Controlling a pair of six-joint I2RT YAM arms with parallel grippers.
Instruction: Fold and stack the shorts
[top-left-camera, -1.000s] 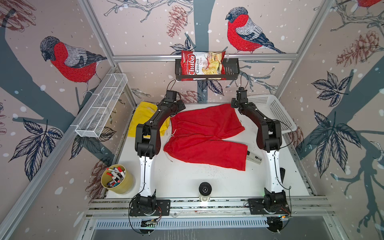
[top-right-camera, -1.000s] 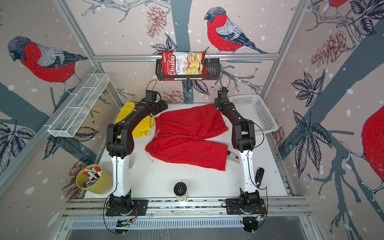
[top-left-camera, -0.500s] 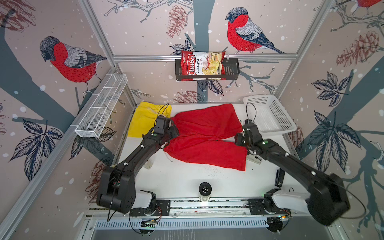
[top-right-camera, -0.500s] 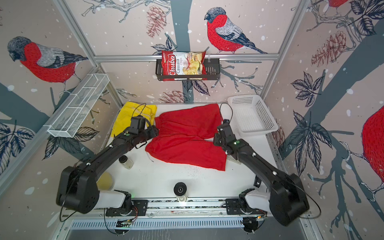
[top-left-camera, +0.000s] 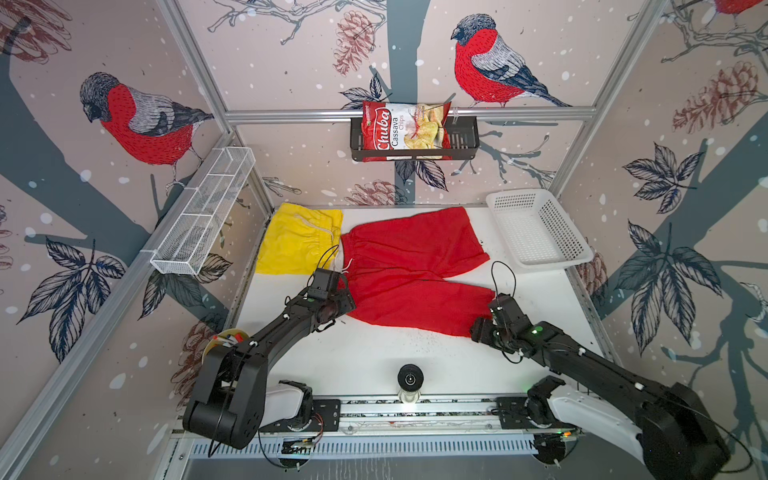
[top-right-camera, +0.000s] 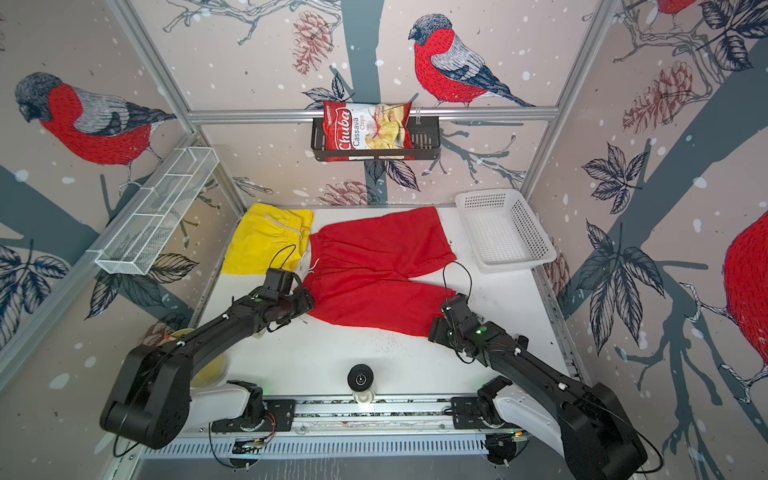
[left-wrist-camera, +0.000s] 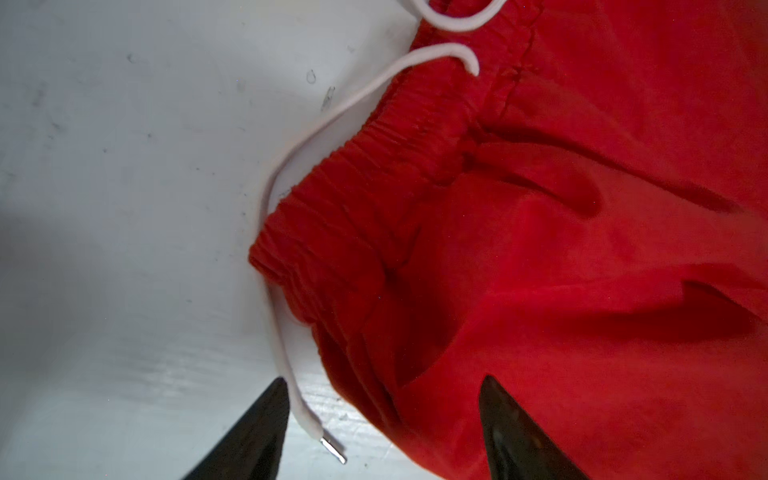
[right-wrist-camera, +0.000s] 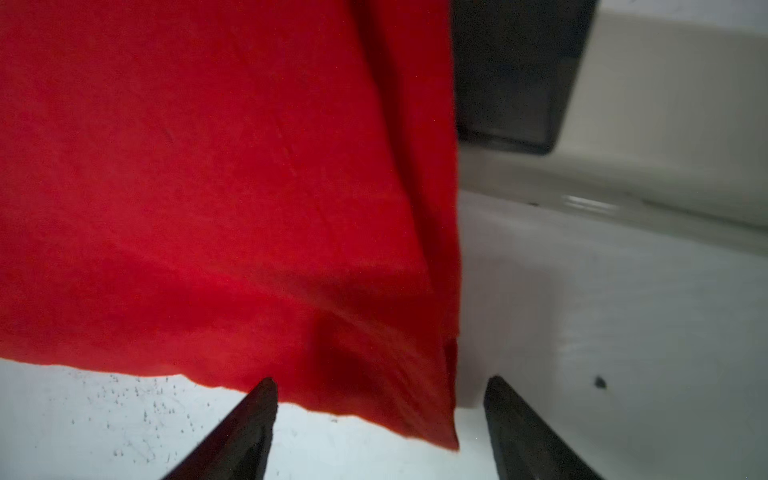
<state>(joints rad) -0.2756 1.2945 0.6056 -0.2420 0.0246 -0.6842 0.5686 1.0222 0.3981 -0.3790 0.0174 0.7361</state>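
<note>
The red shorts (top-left-camera: 415, 266) (top-right-camera: 374, 266) lie spread flat mid-table, waistband to the left with a white drawstring (left-wrist-camera: 291, 166). Folded yellow shorts (top-left-camera: 297, 241) (top-right-camera: 266, 241) rest at the back left. My left gripper (top-left-camera: 347, 301) (top-right-camera: 309, 301) sits low at the waistband's near corner. It is open (left-wrist-camera: 384, 379), its fingers straddling the cloth edge and the drawstring's metal tip. My right gripper (top-left-camera: 478, 332) (top-right-camera: 432, 332) is at the near leg's hem corner, open (right-wrist-camera: 381, 379), with the red corner between its fingers.
A white lattice basket (top-left-camera: 536, 228) stands at the back right. A wire shelf (top-left-camera: 203, 212) hangs on the left wall, and a chips bag (top-left-camera: 403, 131) sits in a rack on the back wall. A yellow cup of pens (top-left-camera: 220, 340) is at the front left.
Both arms swung from the back edge of the red shorts down to their near corners. The right gripper's jaws spread wider. The shorts lie as before.
</note>
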